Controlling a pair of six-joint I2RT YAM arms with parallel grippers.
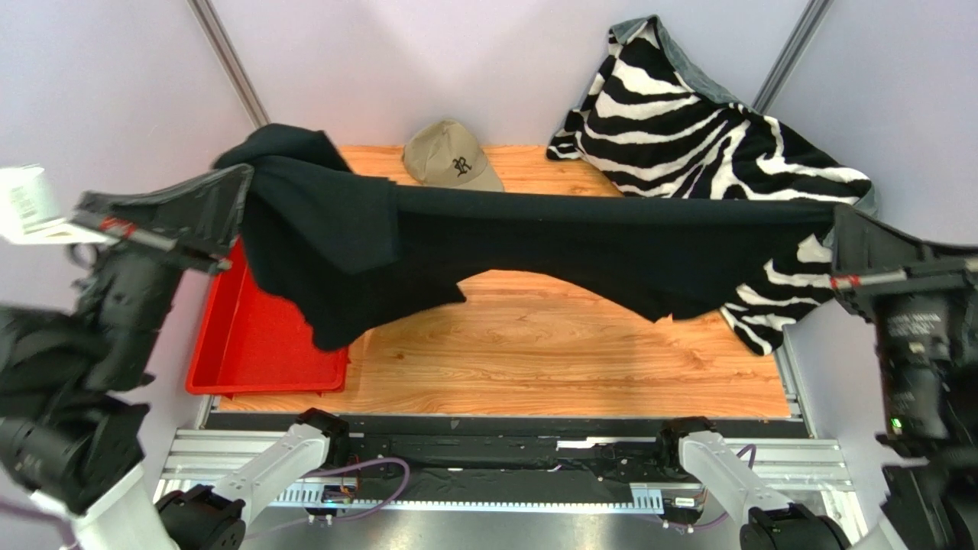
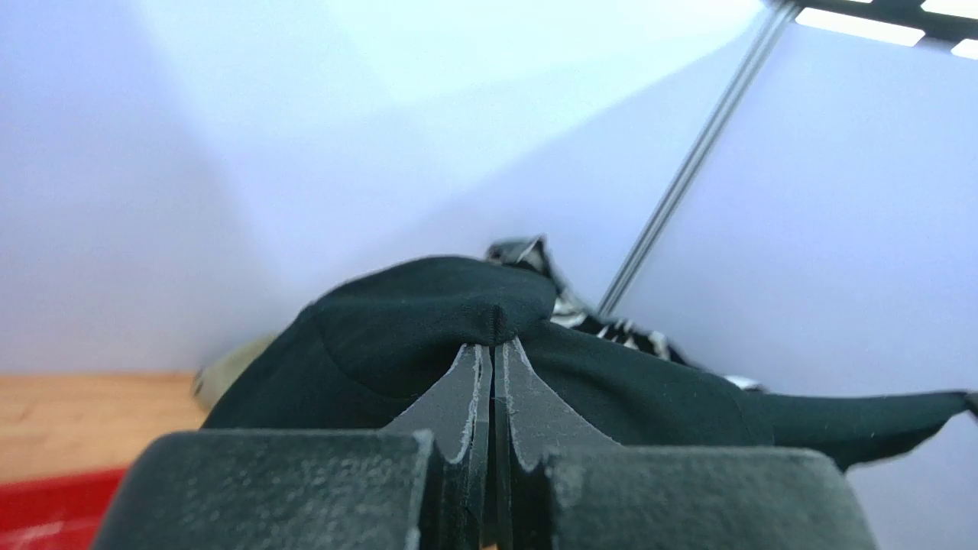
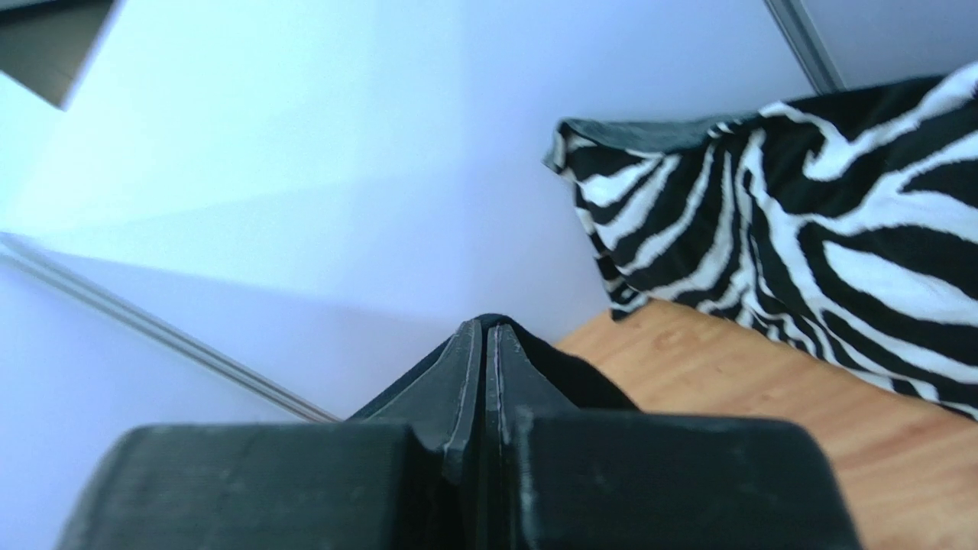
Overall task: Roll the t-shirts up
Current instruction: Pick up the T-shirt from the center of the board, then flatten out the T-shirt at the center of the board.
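1. Top external view is the only one that takes in the whole span. The black t-shirt (image 1: 551,235) hangs in the air above the tabletop (image 1: 574,355), stretched between the two arms, with its long axis running left to right.
2. At the left, the left end effector (image 1: 238,189) is closed on one end of the t-shirt. Here the cloth bunches and drapes lowest, and a fold hangs over the inner side of the red tray (image 1: 258,344) at the tabletop's left edge.
3. In the middle the t-shirt narrows to a taut band whose lower edge arches upward. A tan cap (image 1: 451,155) sits on the tabletop behind it, near the back wall.
4. At the right, the right end effector (image 1: 840,229) is closed on the other end of the t-shirt. It is in front of the zebra-striped blanket (image 1: 689,126), which is heaped in the back right corner.
5. Left wrist view shows the pinch itself. The jaws are pressed together with black fabric caught at their tips. The t-shirt (image 2: 402,321) mounds just beyond them and tapers away rightward to a thin end.
6. Right wrist view shows its jaws shut too, with only a small peak of black cloth (image 3: 574,384) showing around the tips. The rest of the t-shirt is hidden behind the end effector. The blanket (image 3: 827,229) fills the right side, above bare wood.
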